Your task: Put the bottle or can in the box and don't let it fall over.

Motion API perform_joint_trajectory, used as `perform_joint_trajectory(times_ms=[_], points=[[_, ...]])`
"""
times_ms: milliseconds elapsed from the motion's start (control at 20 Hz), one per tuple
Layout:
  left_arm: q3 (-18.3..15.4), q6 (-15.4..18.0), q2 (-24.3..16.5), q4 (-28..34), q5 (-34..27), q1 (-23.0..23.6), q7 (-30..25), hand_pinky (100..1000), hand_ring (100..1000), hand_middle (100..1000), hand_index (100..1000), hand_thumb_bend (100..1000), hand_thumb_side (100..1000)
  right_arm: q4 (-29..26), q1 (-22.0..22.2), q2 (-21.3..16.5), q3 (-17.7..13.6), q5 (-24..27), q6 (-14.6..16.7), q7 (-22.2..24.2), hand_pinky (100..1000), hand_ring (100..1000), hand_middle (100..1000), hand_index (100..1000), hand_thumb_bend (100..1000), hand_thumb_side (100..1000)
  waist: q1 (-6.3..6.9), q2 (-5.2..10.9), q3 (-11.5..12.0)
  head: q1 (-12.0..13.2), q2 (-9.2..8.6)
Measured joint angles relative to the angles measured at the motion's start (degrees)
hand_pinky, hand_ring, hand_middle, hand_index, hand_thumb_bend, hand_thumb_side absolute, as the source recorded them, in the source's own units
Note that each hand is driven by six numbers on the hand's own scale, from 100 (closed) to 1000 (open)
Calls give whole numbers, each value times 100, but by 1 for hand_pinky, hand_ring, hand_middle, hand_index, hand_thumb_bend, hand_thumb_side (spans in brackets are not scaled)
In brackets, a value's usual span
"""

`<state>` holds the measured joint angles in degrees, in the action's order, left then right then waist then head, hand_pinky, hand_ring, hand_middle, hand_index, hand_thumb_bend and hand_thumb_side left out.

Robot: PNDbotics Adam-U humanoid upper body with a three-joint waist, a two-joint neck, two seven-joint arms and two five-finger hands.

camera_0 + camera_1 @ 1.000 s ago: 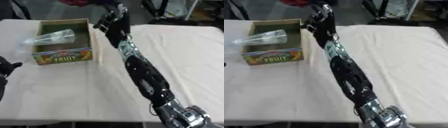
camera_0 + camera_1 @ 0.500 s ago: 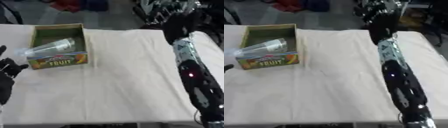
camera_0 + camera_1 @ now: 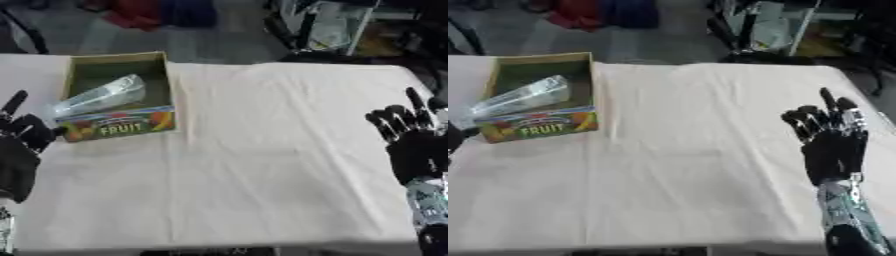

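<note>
Lying tilted in the box (image 3: pixel 120 85), far left on the table (image 3: pixel 262 165), is the clear bottle (image 3: pixel 96 97): neck end pokes out over the box's left wall, base end sits inside toward the far right corner. So it's in, but leaning on the rim, not upright. Box front reads FRUIT.

Left hand (image 3: pixel 22 145) is at near left edge, just beside the box's near left corner, fingers partly curled, only one straight, holding nothing; can't tell if it touches the box. Right hand (image 3: pixel 829 145) is near right, well apart from box, fingers up and spread, empty.

Step in hand, as I judge it: fix the bottle's pose w/o knocking it out. Tips:
- Use left hand, it's closest; right stays clear.
- Come at the neck end from the left, curl fingers round the body, not the cap.
- Lift slightly, swing base down to box floor, stand it vs. a wall or corner for support.
- Steady box so it doesn't slide.
- Let go slowly, straight up, no sideways brush.

Risk: clear plastic looks light, prob empty, tips easily.
</note>
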<state>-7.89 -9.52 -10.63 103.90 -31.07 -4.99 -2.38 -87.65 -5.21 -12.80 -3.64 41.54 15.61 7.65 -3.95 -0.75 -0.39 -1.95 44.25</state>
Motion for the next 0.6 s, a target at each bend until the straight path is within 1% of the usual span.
perform_joint_trajectory(times_ms=[100, 250, 400, 600], points=[[-6, 0, 0, -11, 20, 19, 0, 635, 344, 354, 934, 500, 1000, 65, 104, 48, 98, -17, -43, -45, 768, 606, 530, 1000, 100, 824, 32, 0, 1, 31, 0], [-7, 0, 0, -13, 44, 35, -3, 636, 345, 354, 933, 497, 1000, 124, 126, 56, 217, -152, -101, -118, 787, 635, 555, 999, 100, 835, 90, 1, 4, 37, 0], [-6, 0, 0, -42, 61, 35, -15, 636, 346, 354, 933, 497, 1000, 124, 125, 74, 294, -412, -125, -158, 786, 633, 553, 994, 100, 833, 93, 14, 1, 31, 0], [-6, 5, 0, -45, 91, 39, -25, 637, 346, 354, 933, 496, 1000, 123, 123, 106, 368, -565, -165, -221, 788, 634, 555, 985, 100, 832, 96, 14, 1, 31, 0]])
